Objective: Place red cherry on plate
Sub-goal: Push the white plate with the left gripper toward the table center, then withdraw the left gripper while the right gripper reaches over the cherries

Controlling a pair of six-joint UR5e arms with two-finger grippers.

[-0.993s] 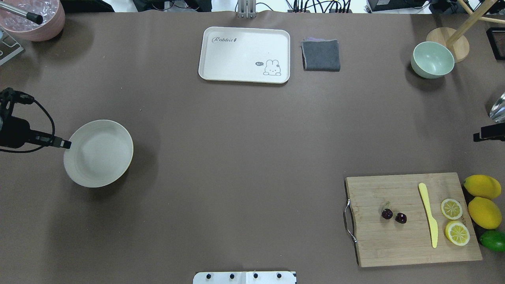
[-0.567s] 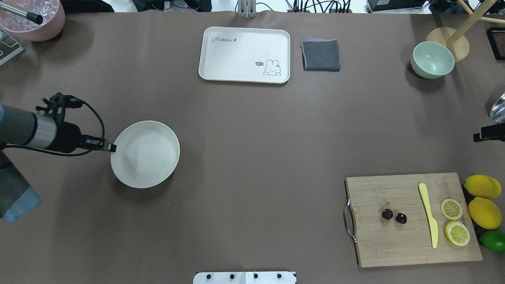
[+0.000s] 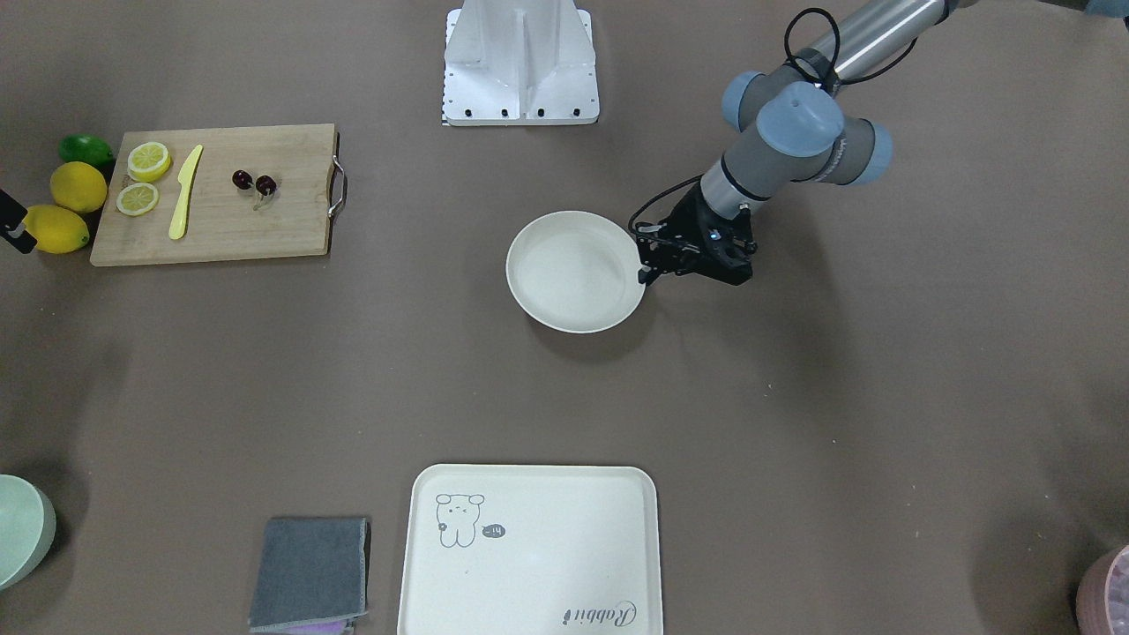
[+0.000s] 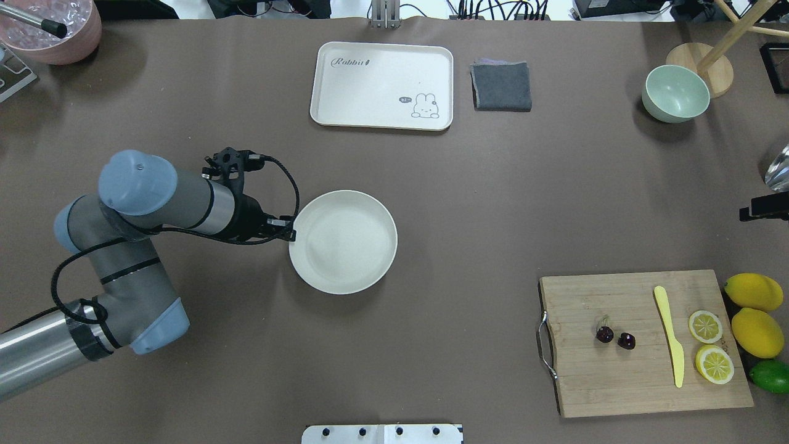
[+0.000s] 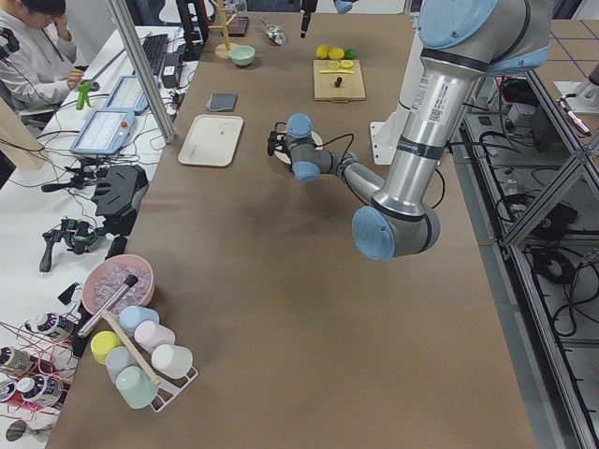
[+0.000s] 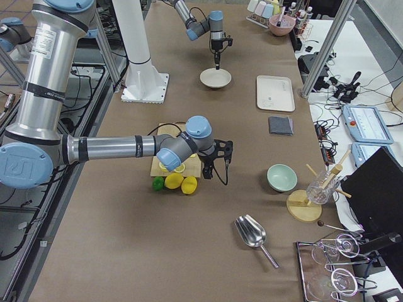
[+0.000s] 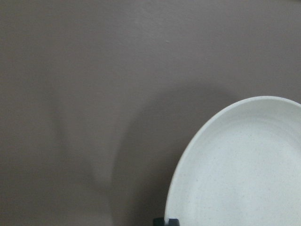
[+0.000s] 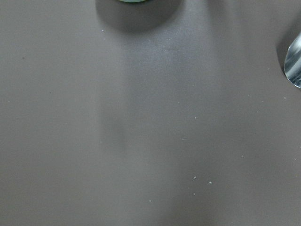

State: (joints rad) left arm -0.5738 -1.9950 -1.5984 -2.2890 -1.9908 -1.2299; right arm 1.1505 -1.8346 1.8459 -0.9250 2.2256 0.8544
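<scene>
Wooden board [image 4: 616,382] nearest the robot carries the cherry [image 4: 605,334], well apart from the plate [image 4: 345,246], with a knife [image 4: 669,333] and lemon slices [image 4: 706,327] just beside it to crowd a grasp. The left gripper [image 4: 288,235] pinches the plate's rim, a thin hold that could slip or tip; the right gripper [image 4: 763,207] is open. Farther off lie tray [image 4: 382,85], cloth [image 4: 501,86] and bowl [image 4: 675,92].

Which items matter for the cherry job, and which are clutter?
Job: dark maroon cherry pair; round off-white plate; left pincer at its rim.
Clutter: wooden cutting board; yellow plastic knife; lemon slices; cream rabbit tray; folded grey cloth; mint-green bowl.
</scene>
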